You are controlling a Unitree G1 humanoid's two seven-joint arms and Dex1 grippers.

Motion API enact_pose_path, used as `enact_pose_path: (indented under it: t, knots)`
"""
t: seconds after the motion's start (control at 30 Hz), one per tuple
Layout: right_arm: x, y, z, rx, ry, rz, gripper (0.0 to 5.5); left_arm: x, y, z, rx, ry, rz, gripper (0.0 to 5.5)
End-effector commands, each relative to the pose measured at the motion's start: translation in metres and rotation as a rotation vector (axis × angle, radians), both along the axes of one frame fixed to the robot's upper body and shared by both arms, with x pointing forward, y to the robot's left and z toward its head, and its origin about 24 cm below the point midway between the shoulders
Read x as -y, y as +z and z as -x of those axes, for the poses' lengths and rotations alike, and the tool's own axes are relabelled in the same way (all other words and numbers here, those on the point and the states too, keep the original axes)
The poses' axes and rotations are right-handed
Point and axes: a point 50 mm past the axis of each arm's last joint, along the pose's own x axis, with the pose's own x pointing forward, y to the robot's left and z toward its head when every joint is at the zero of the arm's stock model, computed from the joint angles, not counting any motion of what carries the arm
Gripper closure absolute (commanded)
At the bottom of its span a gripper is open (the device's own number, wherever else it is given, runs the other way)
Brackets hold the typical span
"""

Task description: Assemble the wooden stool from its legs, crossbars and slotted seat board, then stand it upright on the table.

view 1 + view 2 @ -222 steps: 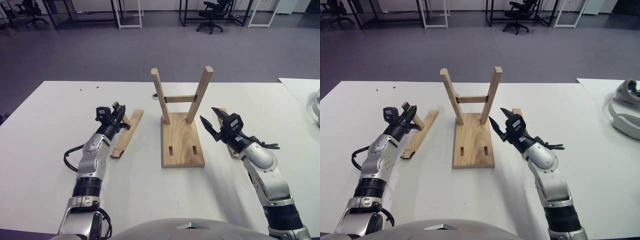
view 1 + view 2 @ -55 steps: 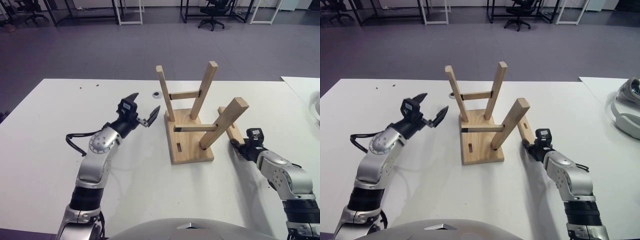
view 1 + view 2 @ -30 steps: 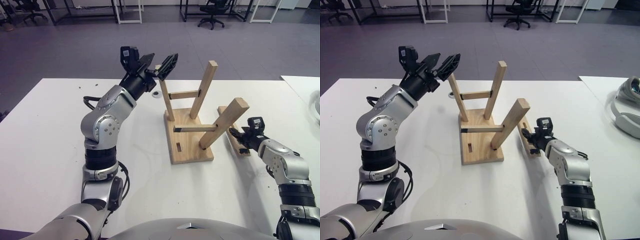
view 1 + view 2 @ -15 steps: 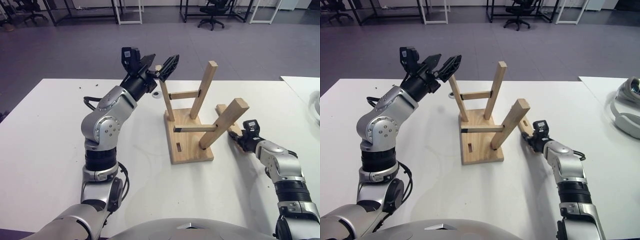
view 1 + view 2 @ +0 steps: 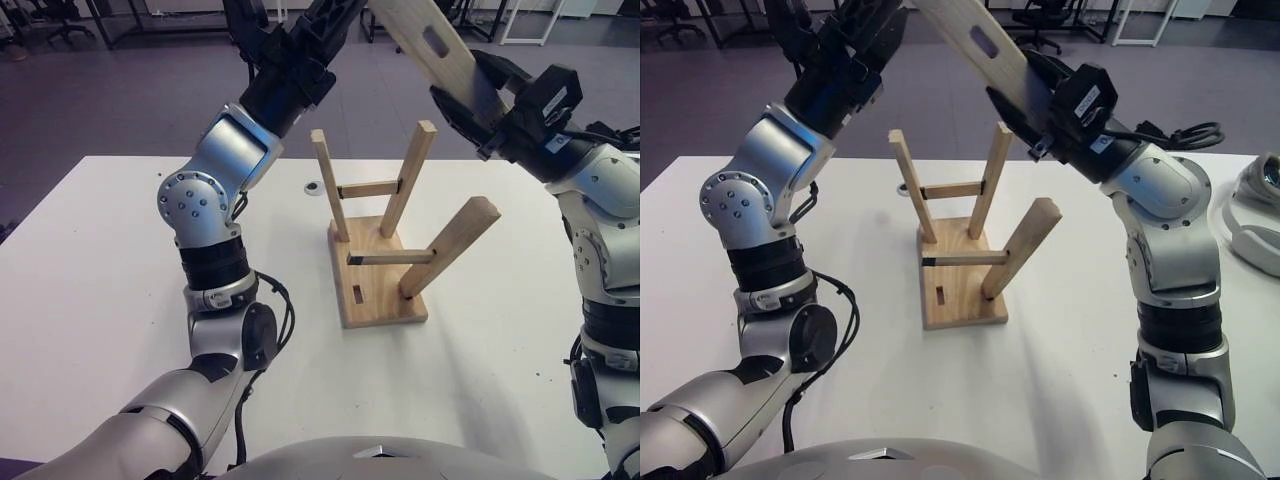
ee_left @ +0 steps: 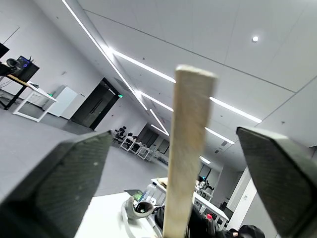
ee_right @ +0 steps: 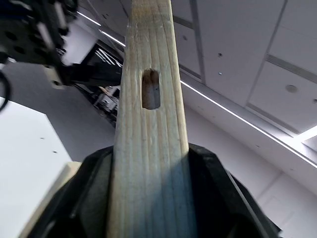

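**Fourth leg held high over the upturned stool**

On the white table [image 5: 90, 300] the seat board [image 5: 375, 290] is lying flat, one slot [image 5: 357, 294] at its near left showing open. A near leg [image 5: 448, 247] is leaning rightward from the board, its crossbar [image 5: 385, 257] jutting left. Two far legs [image 5: 330, 185] are standing joined by a far crossbar [image 5: 368, 189]. Above them, the right gripper [image 5: 470, 95] is pinching a slotted leg [image 5: 430, 45] in its jaws. The left gripper [image 5: 295, 30] is hovering at that leg's upper end, jaws spread wide on either side of it.

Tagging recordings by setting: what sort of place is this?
Probably a lab or open workshop: white worktable, office chair and metal-framed benches on grey floor behind, long ceiling strip lights.
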Motion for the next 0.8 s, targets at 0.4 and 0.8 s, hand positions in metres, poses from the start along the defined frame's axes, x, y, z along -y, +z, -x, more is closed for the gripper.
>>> enact_pose_path:
  t: [0.4,0.8]
  knots:
    - [-0.013,0.002,0.007,-0.064,0.119,-0.040,3.44,0.001,0.004,0.005,0.070,0.056,-0.033,3.40]
    - [-0.017,0.003,0.008,-0.106,0.106,-0.103,2.23,-0.029,0.004,0.014,0.106,0.195,0.041,4.46]
